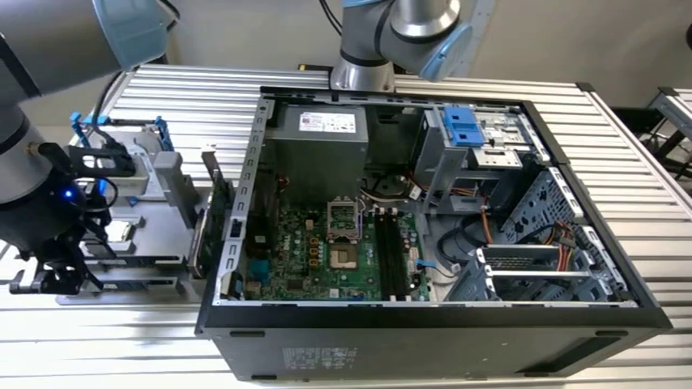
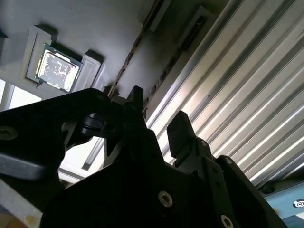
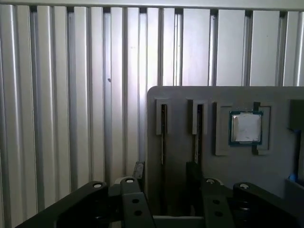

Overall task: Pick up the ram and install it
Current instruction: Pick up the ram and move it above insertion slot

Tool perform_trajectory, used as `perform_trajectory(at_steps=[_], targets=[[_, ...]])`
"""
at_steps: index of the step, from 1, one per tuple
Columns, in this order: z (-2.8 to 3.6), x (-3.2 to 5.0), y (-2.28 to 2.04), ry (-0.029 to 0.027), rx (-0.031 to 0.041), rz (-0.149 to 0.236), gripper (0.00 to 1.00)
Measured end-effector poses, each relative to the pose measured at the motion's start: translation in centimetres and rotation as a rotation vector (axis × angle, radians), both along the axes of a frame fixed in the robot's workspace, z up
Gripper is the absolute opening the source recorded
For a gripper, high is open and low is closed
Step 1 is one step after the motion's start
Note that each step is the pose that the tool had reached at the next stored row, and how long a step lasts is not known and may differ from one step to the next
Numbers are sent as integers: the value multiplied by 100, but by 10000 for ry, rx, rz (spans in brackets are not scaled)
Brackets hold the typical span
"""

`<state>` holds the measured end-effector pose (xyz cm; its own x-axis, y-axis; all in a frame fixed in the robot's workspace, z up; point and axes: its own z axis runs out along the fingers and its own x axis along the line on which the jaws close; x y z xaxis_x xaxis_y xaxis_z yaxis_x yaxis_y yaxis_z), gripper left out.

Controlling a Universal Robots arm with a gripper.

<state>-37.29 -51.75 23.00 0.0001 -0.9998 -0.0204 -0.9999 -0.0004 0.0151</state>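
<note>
In the exterior view, the gripper (image 1: 57,275) is hanging at the exterior view's left, over the grey holder (image 1: 171,182) that is standing on the ribbed table (image 1: 184,89). The open computer case (image 1: 433,312) is lying just beside the holder, toward the exterior view's right, with its wall rising between them. Inside it the long black slots (image 1: 391,251) of the motherboard are lying uncovered, with free space above them.

In the second wrist view, the two fingers (image 2: 135,102) are standing apart, released, with a gap between them. The ram (image 2: 164,76) is showing edge-on in its groove in the holder and is running toward this gap. The other stick (image 2: 128,59) is lying closer to the processor (image 2: 57,71).

In the first wrist view, the ram (image 3: 163,133) is sitting upright in the groove nearest to the holder's side edge. One finger (image 3: 139,170) is appearing just outside this edge, where bare table is giving free room. The other finger (image 3: 192,172) is appearing between the two grooves, close to the other stick (image 3: 198,133). Nothing is being grasped.
</note>
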Motion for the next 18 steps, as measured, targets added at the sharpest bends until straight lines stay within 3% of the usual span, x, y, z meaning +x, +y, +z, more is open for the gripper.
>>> perform_trajectory(at_steps=[4,10,18], targets=[[-70,-1,54,-10,-2,166,100],[-168,-2,53,-18,-3,607,100],[-301,-25,44,-20,-3,652,100]])
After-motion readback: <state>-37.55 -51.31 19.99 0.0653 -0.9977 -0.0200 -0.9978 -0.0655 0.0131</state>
